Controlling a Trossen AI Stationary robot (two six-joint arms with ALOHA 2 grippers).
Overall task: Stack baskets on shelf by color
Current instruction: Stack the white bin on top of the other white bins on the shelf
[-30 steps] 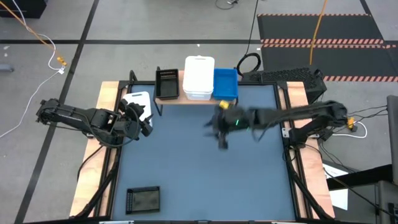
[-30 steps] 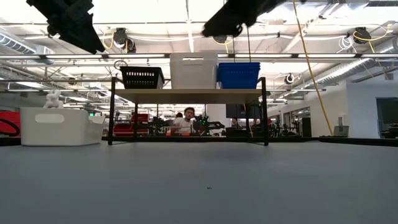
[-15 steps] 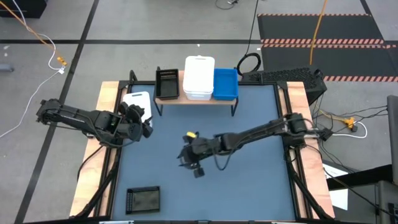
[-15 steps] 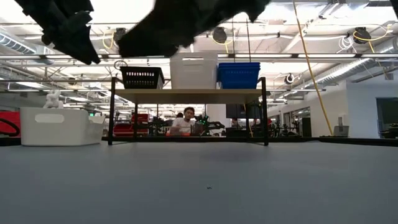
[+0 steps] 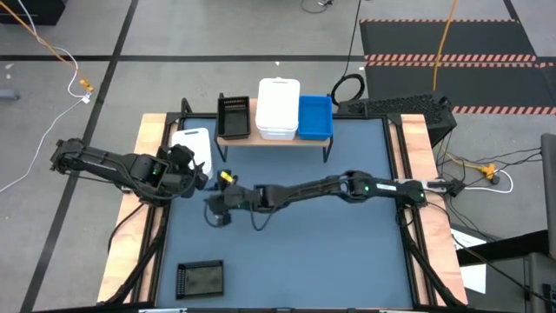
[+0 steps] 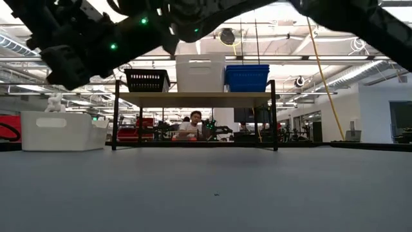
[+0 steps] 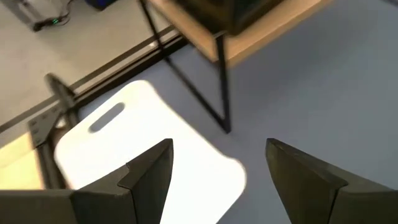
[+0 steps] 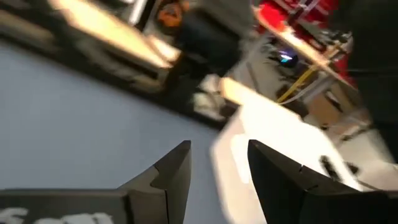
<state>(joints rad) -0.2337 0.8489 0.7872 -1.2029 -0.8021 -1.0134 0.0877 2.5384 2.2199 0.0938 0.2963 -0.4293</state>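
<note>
Now the right arm is reaching far across the dark blue-grey surface [image 5: 347, 252], and its right pincer [image 5: 217, 209] is hanging just beside the left pincer [image 5: 187, 169], near the left edge. The fingers of the right pincer are standing partly apart and are holding nothing. The left pincer is hovering over a white rectangular plastic basket [image 7: 124, 155] that is sitting on the surface beside the shelf's left end; its two dark fingers are standing wide apart and are empty.

The low light-wood shelf on thin black metal legs [image 5: 269, 139] is standing at the far edge of the surface. On its top a black mesh-sided basket [image 5: 233, 116], a white plastic stack [image 5: 278, 108] and a bright blue basket [image 5: 314, 116] are sitting side by side. Another black mesh basket [image 5: 200, 279] is lying alone near the front left corner, well apart from the shelf.
</note>
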